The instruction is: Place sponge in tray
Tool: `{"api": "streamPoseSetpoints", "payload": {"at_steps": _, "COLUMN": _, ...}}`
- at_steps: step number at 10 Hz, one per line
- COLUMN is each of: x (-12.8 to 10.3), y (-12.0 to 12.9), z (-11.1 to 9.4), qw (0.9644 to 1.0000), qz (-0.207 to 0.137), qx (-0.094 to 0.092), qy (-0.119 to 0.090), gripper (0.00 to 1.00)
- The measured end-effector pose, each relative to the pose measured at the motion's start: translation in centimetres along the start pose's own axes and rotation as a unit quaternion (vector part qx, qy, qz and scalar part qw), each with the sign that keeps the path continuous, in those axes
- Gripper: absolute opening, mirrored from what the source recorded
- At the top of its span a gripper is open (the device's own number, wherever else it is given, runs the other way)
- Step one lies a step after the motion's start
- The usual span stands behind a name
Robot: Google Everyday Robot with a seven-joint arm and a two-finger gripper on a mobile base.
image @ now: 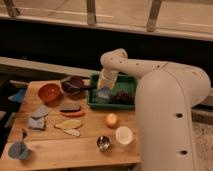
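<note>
Jaws of my gripper (104,90) are opening low over the one green tray (127,82), left end. Dark clump (123,97) inside. Tabletop (75,147): two bowls, orange (111,120), white cup (124,135).

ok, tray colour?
Green, seen in the camera view: the tray sits at the table's back edge, with the gripper over its left part.
</note>
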Motion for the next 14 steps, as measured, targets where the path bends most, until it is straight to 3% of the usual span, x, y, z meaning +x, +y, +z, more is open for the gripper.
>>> {"api": "streamPoseSetpoints", "payload": {"at_steps": 3, "x": 0.9, "y": 0.2, "z": 1.5, "qw": 0.9997, "qz": 0.005, "qx": 0.001, "qy": 0.022, "gripper": 0.51}}
{"api": "streamPoseSetpoints", "payload": {"at_steps": 6, "x": 1.3, "y": 1.0, "z": 2.3, "qw": 0.9993, "qz": 0.0, "qx": -0.012, "qy": 0.036, "gripper": 0.76}}
{"api": "streamPoseSetpoints", "payload": {"at_steps": 11, "x": 1.3, "y": 1.1, "z": 2.3, "qw": 0.9985, "qz": -0.001, "qx": -0.034, "qy": 0.042, "gripper": 0.77}}
{"api": "streamPoseSetpoints", "payload": {"at_steps": 14, "x": 1.3, "y": 1.1, "z": 2.3, "qw": 0.9985, "qz": -0.001, "qx": -0.034, "qy": 0.043, "gripper": 0.77}}
